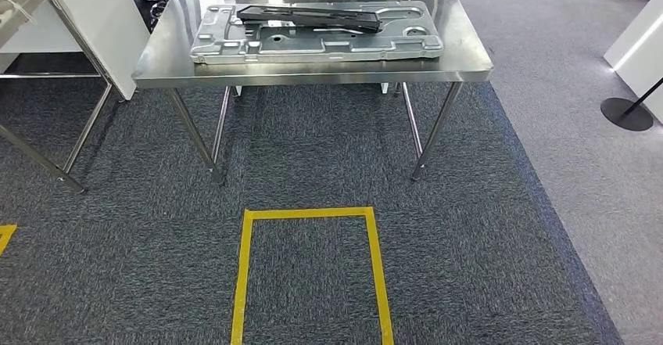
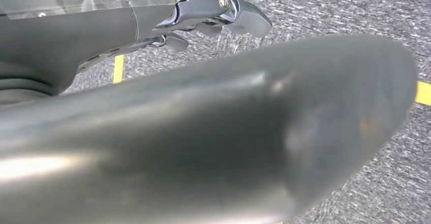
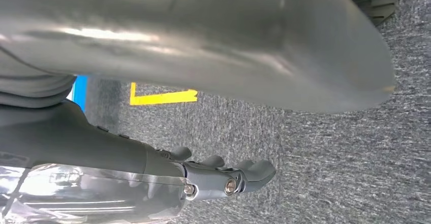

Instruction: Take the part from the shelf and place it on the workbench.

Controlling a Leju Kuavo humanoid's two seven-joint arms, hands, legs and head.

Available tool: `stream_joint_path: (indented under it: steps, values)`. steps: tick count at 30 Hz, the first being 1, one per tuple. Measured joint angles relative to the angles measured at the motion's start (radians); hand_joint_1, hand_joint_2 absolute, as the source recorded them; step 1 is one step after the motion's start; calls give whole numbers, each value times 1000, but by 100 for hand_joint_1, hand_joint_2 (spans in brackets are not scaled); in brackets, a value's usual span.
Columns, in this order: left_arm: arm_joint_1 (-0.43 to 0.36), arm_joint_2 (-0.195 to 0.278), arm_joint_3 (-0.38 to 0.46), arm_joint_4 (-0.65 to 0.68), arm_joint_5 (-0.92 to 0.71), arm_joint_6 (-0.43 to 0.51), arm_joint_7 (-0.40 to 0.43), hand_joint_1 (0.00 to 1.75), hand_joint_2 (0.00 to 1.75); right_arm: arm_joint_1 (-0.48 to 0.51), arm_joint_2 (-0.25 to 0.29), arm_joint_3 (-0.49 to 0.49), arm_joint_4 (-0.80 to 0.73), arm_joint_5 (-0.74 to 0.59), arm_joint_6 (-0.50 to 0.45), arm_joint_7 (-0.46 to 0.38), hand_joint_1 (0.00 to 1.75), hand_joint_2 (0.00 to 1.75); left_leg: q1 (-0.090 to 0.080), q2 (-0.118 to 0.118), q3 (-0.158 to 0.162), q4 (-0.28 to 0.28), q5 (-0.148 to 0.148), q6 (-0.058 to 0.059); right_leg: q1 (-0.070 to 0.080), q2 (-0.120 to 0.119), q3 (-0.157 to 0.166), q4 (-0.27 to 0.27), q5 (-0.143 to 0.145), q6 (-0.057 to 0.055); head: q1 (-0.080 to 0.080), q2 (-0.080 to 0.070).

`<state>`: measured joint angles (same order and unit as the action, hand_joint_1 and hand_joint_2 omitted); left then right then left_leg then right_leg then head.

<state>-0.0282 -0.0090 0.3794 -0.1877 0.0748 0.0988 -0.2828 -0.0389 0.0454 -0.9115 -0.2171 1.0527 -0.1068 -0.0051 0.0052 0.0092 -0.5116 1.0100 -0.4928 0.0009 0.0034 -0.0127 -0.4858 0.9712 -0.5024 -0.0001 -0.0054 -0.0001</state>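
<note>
Hands hang at the robot's sides over the grey carpet: the left hand [image 2: 223,16] and the right hand [image 3: 223,178] each show loosely extended fingers with nothing between them, so both are released. Ahead, beyond a yellow floor rectangle [image 1: 309,271], a steel workbench [image 1: 313,67] carries a grey metal tray [image 1: 313,44]. The dark, elongated part [image 1: 309,18] rests on this tray, its long axis crosswise to the robot, well apart from both hands and about equally far from each.
</note>
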Motion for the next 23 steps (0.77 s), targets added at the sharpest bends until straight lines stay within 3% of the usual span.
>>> stream_joint_path:
  steps: [1,2,4,5,8,9,10,11,13,15,17,21,22,23]
  values:
    - [0,0,1,0,0,0,1,0,131,-1,0,-3,0,-3,3,0,0,175,-2,0,1,-8,-4,4,1,0,-3,2,1,5,1,0]
    - [1,0,1,0,0,0,3,0,175,-2,0,-7,0,-8,6,1,0,175,-1,0,-3,-10,-3,9,2,0,-5,3,2,11,1,0]
    - [1,-1,2,0,-1,1,7,0,175,-3,0,-15,1,-20,16,5,0,175,3,0,-5,-19,3,22,1,2,-14,22,-12,23,3,0]
    - [1,-1,3,0,-2,1,8,0,175,-3,0,-21,1,-28,22,7,0,175,5,0,-7,-24,8,28,-1,3,-31,57,-34,30,5,0]
    - [0,-1,4,0,-5,0,9,0,175,-3,0,-46,2,-59,44,11,0,175,4,1,-20,-24,14,38,-10,6,-126,248,-125,45,10,0]
    - [0,-1,5,0,-6,0,9,0,175,-3,0,-55,2,-68,49,12,0,175,3,2,-23,-22,15,39,-14,6,-147,290,-134,51,9,0]
    - [1,-1,7,0,-6,-1,9,0,175,-2,0,-64,3,-75,53,14,0,175,4,1,-25,-21,16,40,-19,6,-148,294,-123,58,10,0]
    - [1,-1,8,0,-7,-1,9,0,175,-2,0,-72,4,-81,55,15,0,175,4,1,-25,-18,16,40,-26,6,-128,252,-94,65,10,0]
    - [1,-1,12,0,-8,-3,9,0,175,-5,0,-86,4,-89,59,14,0,87,3,0,-27,-10,13,36,-37,7,-55,104,-27,78,11,0]
    - [-1,0,18,0,-7,-3,8,0,175,-9,1,-100,5,-100,67,1,0,0,-1,-1,-31,-1,9,29,-41,11,-13,11,3,73,10,0]
    - [-2,1,23,0,-6,-4,7,0,175,-11,1,-113,5,-111,76,-17,0,0,-3,-1,-33,1,8,23,-36,14,-12,2,5,60,7,0]
    - [-2,-1,28,0,-6,-5,6,0,175,-11,1,-133,5,-118,83,-39,0,0,2,-1,-34,-2,13,15,-29,14,-14,3,6,54,6,0]
    - [-2,-1,29,0,-6,-5,6,0,175,-11,1,-136,5,-118,83,-43,0,44,3,-1,-34,-2,14,14,-28,14,-14,4,6,52,6,0]
    - [-2,-1,30,0,-6,-5,6,0,175,-11,1,-137,5,-118,83,-45,0,58,3,-2,-34,-3,14,13,-28,14,-15,4,6,52,6,0]
